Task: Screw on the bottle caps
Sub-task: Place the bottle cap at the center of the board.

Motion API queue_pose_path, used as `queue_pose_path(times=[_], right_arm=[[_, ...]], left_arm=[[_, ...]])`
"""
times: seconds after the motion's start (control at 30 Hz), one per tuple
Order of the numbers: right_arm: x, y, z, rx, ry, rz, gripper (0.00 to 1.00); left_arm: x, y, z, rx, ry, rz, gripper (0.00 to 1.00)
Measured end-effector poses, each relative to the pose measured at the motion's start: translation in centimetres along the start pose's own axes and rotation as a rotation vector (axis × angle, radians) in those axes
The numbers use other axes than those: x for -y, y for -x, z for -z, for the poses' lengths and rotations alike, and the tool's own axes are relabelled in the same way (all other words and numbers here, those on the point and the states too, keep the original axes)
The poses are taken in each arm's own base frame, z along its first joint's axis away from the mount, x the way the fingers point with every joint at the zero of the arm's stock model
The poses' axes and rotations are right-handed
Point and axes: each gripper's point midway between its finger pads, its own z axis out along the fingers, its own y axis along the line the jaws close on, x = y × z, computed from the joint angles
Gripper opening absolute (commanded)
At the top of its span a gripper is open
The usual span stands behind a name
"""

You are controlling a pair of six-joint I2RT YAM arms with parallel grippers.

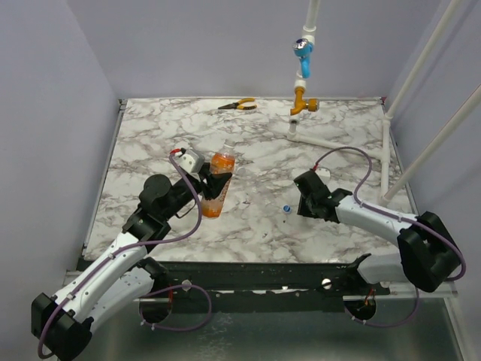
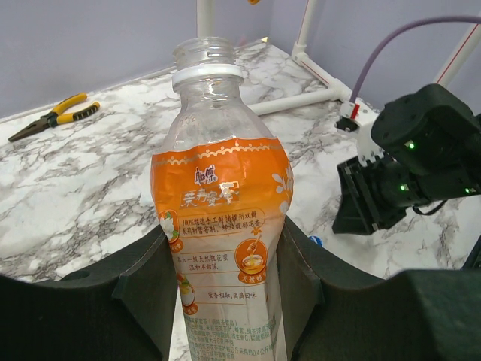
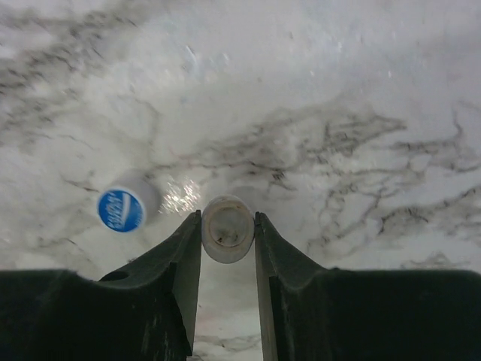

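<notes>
My left gripper (image 1: 214, 188) is shut on the bottle (image 1: 218, 183), which is held upright above the marble table left of centre. In the left wrist view the bottle (image 2: 225, 226) has an orange label and an open threaded neck with no cap, and black fingers (image 2: 143, 293) press its lower body on both sides. My right gripper (image 1: 302, 204) sits low over the table and is opening at the whitish cap (image 3: 228, 229), its hollow side facing the camera. The blue cap (image 3: 121, 210) lies on the table just left of the right fingers; it shows in the top view (image 1: 286, 208) as a small dot.
Yellow-handled pliers (image 1: 237, 105) lie at the far edge. A white pipe frame with a blue valve handle (image 1: 303, 51) and an orange one (image 1: 304, 105) stands at the back right. White pipes (image 1: 385, 150) run along the right side. Purple cables loop off both arms.
</notes>
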Motion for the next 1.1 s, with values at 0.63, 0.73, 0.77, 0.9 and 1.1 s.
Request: queue_pose_path(times=[0.63, 0.73, 0.77, 0.9, 1.1], right_arm=[[-7.2, -7.6, 5.4, -0.376, 0.521, -0.215, 0.38], [-7.9, -9.7, 5.4, -0.494, 0.586, -0.279, 0.40], [-8.0, -10.0, 5.3, -0.524, 0.605, -0.308, 0.42], [-8.1, -10.2, 5.2, -0.595, 0.671, -0.430, 0.52], [-7.8, -8.0, 5.5, -0.604, 0.745, -0.583, 0.60]], left_arm=[[0.0, 0.0, 0.0, -0.001, 0.000, 0.000, 0.05], [0.0, 0.0, 0.0, -0.001, -0.001, 0.000, 0.05], [0.0, 0.0, 0.0, -0.001, -0.001, 0.000, 0.05], [0.1, 0.0, 0.0, -0.001, -0.003, 0.007, 0.05], [0.2, 0.2, 0.1, 0.008, -0.005, 0.017, 0.05]])
